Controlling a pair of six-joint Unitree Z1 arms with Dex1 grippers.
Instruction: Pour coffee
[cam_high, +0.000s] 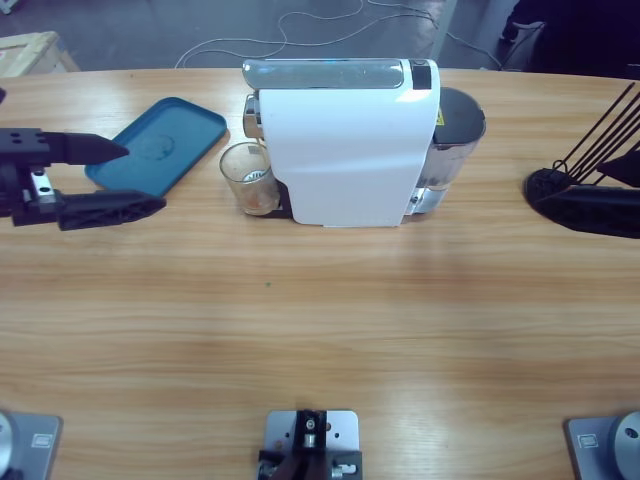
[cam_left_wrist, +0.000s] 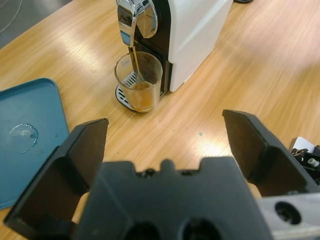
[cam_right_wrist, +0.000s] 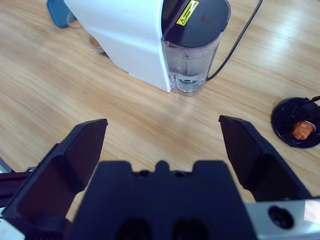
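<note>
The long wooden table (cam_high: 320, 330) carried a white coffee machine (cam_high: 350, 150) at its far middle, with a clear water tank (cam_right_wrist: 192, 62) at the machine's rear. A glass cup (cam_left_wrist: 140, 82) stood on the drip grate under the chrome spout (cam_left_wrist: 134, 20), touching the machine's front; a thin stream of coffee ran into it, and brown liquid covered its bottom. A blue tray (cam_high: 157, 145) lay flat just beside the cup. My left pincer (cam_left_wrist: 165, 150) was held wide, empty, facing the cup from well apart. My right pincer (cam_right_wrist: 162, 150) was also wide and empty, facing the tank. A black capsule stand (cam_right_wrist: 296, 122) sat near the right end, one copper capsule (cam_right_wrist: 301, 128) in its base.
</note>
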